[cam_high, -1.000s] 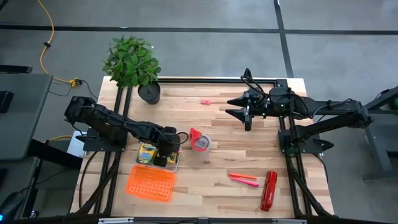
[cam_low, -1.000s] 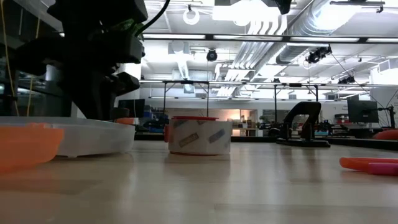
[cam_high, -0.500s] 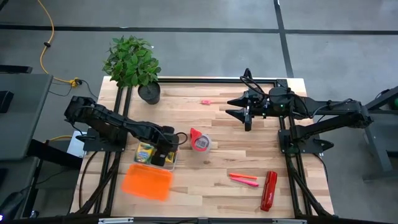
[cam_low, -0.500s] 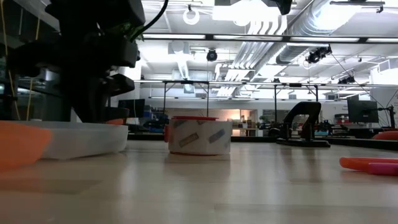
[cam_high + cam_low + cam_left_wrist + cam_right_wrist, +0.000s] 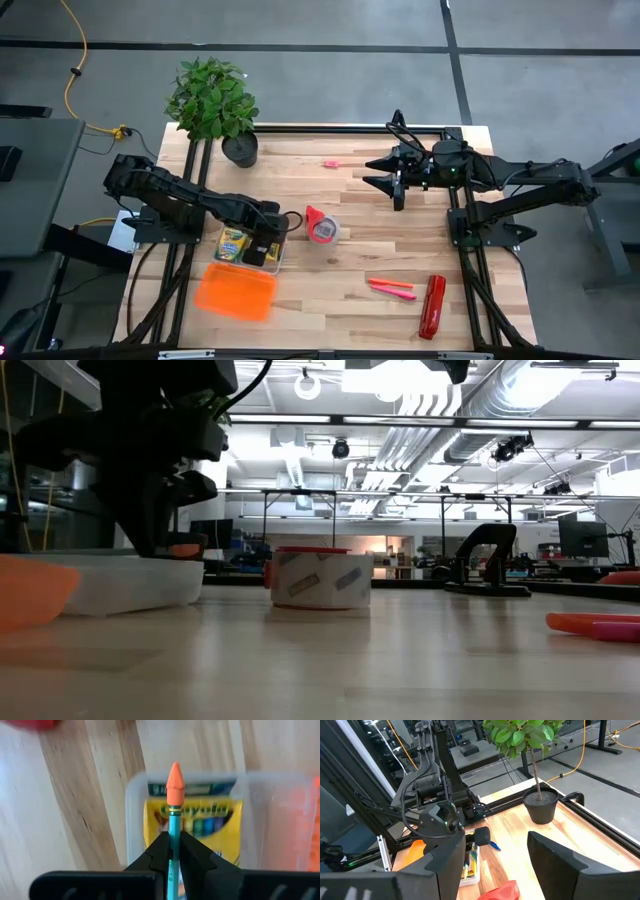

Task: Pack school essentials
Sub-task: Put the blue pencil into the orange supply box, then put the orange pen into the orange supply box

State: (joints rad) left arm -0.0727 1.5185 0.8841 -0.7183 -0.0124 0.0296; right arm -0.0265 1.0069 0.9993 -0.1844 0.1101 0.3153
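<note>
Left gripper [image 5: 173, 851]: fingers clamped on teal pencil [image 5: 173, 827], above clear box [image 5: 250, 248] holding crayon box [image 5: 192, 822]. Right gripper [image 5: 392, 181]: fingers spread, empty.

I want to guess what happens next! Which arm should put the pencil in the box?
The left. Its gripper already pinches the teal pencil right above the clear box. The right gripper waits far across the table.

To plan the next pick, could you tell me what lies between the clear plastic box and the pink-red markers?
In the high view, only the red tape roll, close to the clear plastic box; then bare wood to the pink-red markers.
</note>
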